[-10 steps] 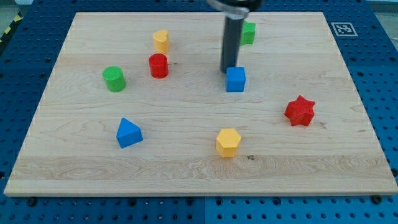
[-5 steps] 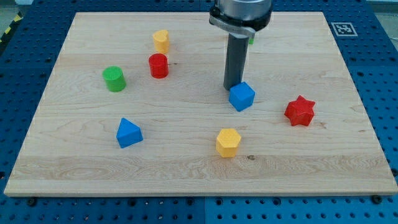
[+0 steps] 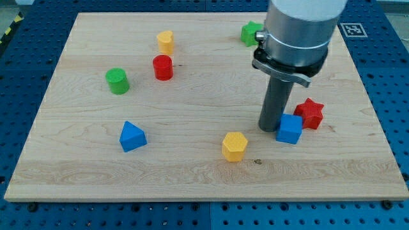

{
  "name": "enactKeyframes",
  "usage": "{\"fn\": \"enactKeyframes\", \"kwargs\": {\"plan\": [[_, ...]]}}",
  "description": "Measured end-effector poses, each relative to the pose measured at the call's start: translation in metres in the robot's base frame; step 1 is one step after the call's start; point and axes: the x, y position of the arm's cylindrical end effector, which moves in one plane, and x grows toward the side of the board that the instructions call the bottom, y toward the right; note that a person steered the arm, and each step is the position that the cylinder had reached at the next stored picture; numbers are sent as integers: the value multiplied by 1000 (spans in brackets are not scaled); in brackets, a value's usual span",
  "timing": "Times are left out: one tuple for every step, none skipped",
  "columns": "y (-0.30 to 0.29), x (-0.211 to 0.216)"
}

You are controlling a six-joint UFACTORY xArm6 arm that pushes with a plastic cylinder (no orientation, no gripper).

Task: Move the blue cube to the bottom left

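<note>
The blue cube [image 3: 289, 128] sits right of the board's middle, touching or nearly touching the red star [image 3: 310, 113] at its upper right. My tip [image 3: 268, 129] rests on the board right against the cube's left side. The dark rod rises from it to the grey arm body at the view's top.
A yellow hexagonal block [image 3: 234, 145] lies left of and below the tip. A blue triangular block [image 3: 131, 136] is at lower left. A green cylinder [image 3: 117, 81], a red cylinder [image 3: 163, 67] and a yellow block [image 3: 165, 41] are upper left. A green block [image 3: 250, 32] is at the top.
My tip has moved down and to the right, pushing the blue cube down-right from the board's middle to beside the red star.
</note>
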Motion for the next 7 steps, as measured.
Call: {"fn": "enactKeyframes", "kwargs": {"plan": [[20,7],[46,13],[76,17],[108,18],[131,20],[131,20],[131,10]]}}
